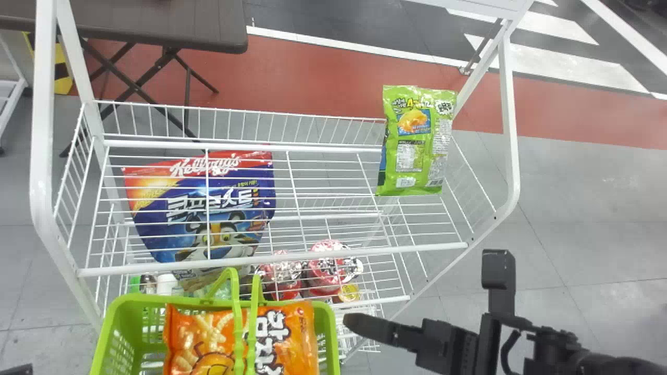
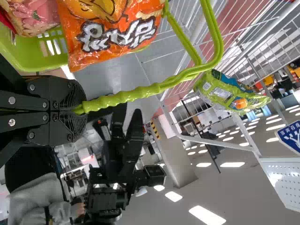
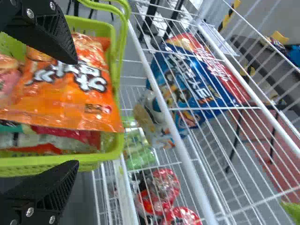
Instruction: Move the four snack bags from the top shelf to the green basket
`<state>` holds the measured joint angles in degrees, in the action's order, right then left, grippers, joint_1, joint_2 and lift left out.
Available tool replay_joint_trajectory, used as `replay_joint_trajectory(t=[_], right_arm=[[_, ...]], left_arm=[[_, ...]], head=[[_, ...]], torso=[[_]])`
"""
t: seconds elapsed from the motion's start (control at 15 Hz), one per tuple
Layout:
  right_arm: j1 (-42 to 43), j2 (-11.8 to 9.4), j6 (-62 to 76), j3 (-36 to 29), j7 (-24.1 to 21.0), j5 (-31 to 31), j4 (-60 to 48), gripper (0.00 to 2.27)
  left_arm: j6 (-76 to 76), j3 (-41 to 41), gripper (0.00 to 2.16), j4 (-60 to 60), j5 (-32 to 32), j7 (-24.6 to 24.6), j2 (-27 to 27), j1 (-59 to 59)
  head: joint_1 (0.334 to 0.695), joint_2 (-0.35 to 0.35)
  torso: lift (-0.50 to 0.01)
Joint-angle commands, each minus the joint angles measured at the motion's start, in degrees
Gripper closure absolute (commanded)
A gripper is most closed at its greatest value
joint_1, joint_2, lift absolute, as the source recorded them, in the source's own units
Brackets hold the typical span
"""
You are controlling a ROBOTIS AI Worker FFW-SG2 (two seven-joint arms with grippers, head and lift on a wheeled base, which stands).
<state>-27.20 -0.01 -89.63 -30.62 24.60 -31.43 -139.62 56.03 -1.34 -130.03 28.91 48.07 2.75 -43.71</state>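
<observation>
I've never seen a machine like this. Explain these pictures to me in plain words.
This is a robot with two arms, working at a white wire rack. One picture looks down from its head; the other two come from cameras on its left and right wrists, so they appear sideways. The left hand grips the handle of a green basket, which holds an orange snack bag among others. The right hand is empty, its fingers apart near the basket. At the right end of the top shelf is a green snack bag. The blue-and-red bag shows through the shelf's wires.
</observation>
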Motion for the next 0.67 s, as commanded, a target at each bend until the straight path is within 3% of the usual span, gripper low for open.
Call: replay_joint_trajectory(t=[0.0,0.2,0.33,0.6], right_arm=[[2.5,0.1,12.8,3.7,-2.6,7.3,3.1,0.06],[8.6,0.1,41.5,8.8,-4.6,17.5,12.3,0.07],[12.9,0.1,58.9,9.8,-5.8,20.7,19.2,0.07],[23.2,0.1,65.2,10.2,-6.1,31.0,31.0,0.07]], left_arm=[[0.0,-0.2,1.13,0.1,-0.3,0.0,0.0,0.2],[0.5,0.1,1.13,0.2,-0.1,0.0,0.1,0.3],[0.5,0.3,1.14,0.5,0.0,0.0,0.4,0.5],[0.7,0.7,1.14,0.7,0.6,0.0,0.8,0.6]], head=[[0.695,-0.35],[0.695,-0.35],[0.695,-0.35],[0.695,-0.35]], torso=[[0.0],[0.0],[0.0],[0.0]])
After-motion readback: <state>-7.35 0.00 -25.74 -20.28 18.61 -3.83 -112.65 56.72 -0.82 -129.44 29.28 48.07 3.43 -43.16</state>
